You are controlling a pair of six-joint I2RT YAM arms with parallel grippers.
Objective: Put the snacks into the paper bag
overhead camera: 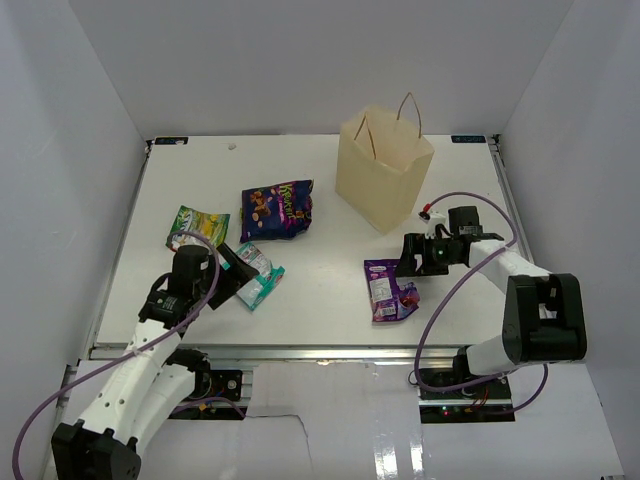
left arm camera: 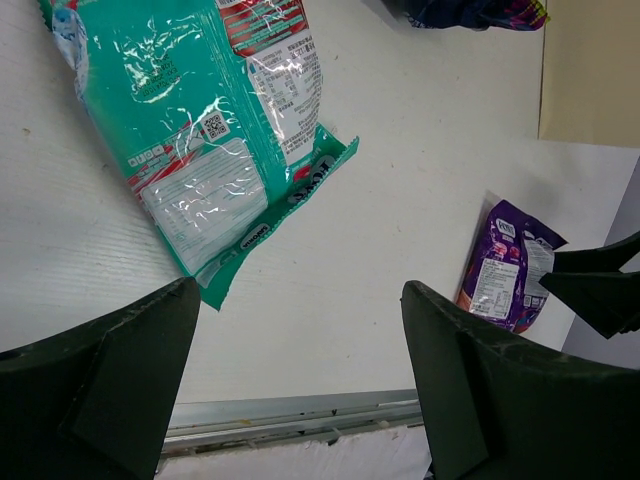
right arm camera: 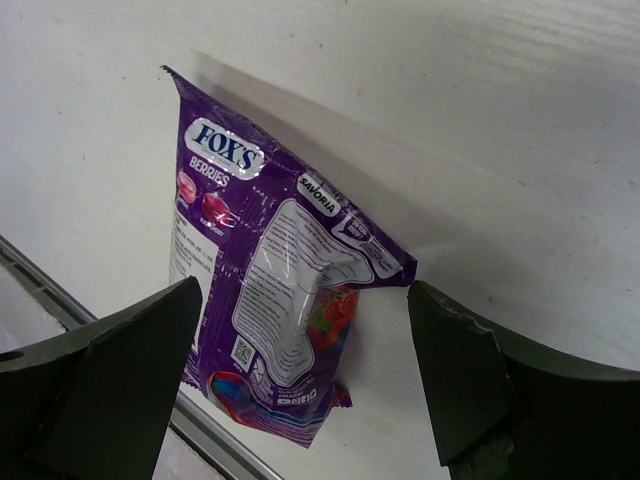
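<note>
Plainly I read "FOX'S BERRIES" on purple packet (right arm camera: 270, 290); right gripper (right arm camera: 300, 330) wide, empty, facing it; left gripper (left arm camera: 300, 300) likewise, near teal packet (left arm camera: 200, 130).

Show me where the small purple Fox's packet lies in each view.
Top external: the Fox's packet lies right of centre, near the front.
Left wrist: packet at the right side.
Right wrist: packet in the centre.
Shared landmark: the table's near metal edge.
</note>
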